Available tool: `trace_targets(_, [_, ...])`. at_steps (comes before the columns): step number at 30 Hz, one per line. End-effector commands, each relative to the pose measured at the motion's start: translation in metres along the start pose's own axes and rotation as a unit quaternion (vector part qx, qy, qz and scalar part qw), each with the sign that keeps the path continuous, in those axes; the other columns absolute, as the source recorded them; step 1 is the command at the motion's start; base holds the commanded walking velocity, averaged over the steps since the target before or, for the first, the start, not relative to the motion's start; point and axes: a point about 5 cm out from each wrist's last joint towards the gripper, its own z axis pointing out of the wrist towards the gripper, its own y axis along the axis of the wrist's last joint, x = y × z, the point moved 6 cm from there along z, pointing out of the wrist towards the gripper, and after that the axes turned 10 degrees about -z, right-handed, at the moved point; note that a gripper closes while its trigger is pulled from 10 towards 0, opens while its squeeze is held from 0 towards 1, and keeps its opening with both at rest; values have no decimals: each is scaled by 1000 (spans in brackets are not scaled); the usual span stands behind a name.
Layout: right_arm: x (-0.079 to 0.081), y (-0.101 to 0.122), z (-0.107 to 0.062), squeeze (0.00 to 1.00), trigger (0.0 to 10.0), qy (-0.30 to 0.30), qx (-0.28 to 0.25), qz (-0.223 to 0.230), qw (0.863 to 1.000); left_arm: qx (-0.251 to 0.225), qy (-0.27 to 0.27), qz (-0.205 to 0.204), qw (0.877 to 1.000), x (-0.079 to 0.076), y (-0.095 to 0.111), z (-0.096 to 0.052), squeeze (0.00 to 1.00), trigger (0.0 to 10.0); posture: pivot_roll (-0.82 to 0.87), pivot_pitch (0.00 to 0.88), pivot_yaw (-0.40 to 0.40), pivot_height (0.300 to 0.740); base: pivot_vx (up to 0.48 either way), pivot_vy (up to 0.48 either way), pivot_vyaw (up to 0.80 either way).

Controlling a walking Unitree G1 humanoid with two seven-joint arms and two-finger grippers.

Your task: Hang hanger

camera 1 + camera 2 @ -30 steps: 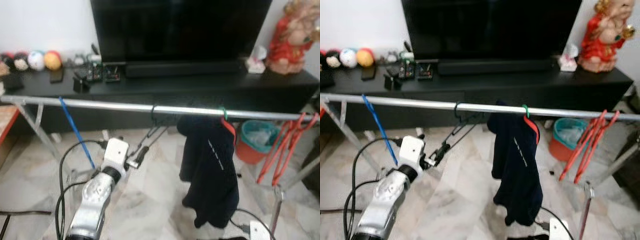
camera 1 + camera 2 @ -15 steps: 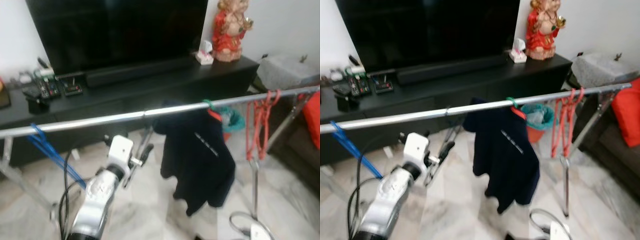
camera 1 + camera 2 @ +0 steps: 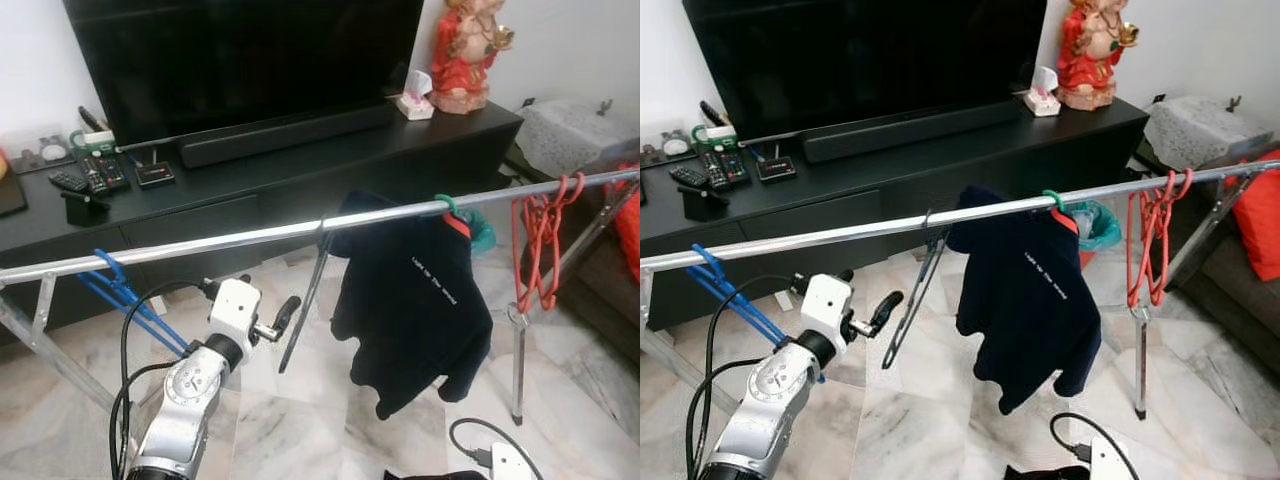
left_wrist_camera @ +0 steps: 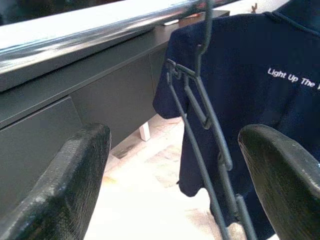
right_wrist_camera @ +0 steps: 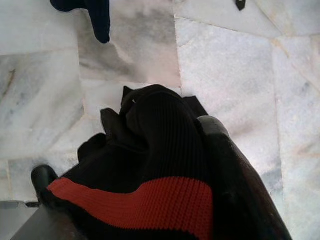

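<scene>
Your left gripper (image 4: 172,175) has let go: a second ago its fingers were at the lower end of the dark hanger (image 3: 303,300), and now they stand wide apart with the hanger hanging free just ahead of them, its bars crossing the gap between the two fingers (image 4: 60,185) without touching either. The hook sits over the silver rail (image 3: 220,241), above and beyond the fingertips, and the hanger swings at a slant beside the navy T-shirt (image 3: 415,300). The head camera has also turned since then, so the shift of the whole scene is not the rack moving.

That suggests the hanging step for this hanger is done. Draw the fingers straight back so they do not catch the lower bars and pull the hook off.

Your right gripper (image 5: 150,175) is low over the marble floor (image 5: 225,65), its fingers closed on a black garment with a red band (image 5: 135,200), likely next for the rail.
</scene>
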Motion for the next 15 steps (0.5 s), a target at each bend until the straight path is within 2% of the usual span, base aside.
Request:
trace_targets(1, [-8, -2, 0, 0, 10000, -11, 2, 6, 1000, -1, -10, -3, 1000, -6, 3, 2, 0, 10000, 103, 0, -28, 740, 0, 0, -763])
trace_targets(8, [-8, -2, 0, 0, 10000, -9, 0, 2, 1000, 0, -7, -1, 1000, -4, 2, 1, 0, 10000, 105, 0, -27, 740, 0, 0, -697])
trace_targets(15, [-8, -2, 0, 0, 10000, -9, 0, -3, 1000, 4, -9, 5, 1000, -5, 1, 1, 0, 10000, 105, 0, -26, 740, 35, 0, 0])
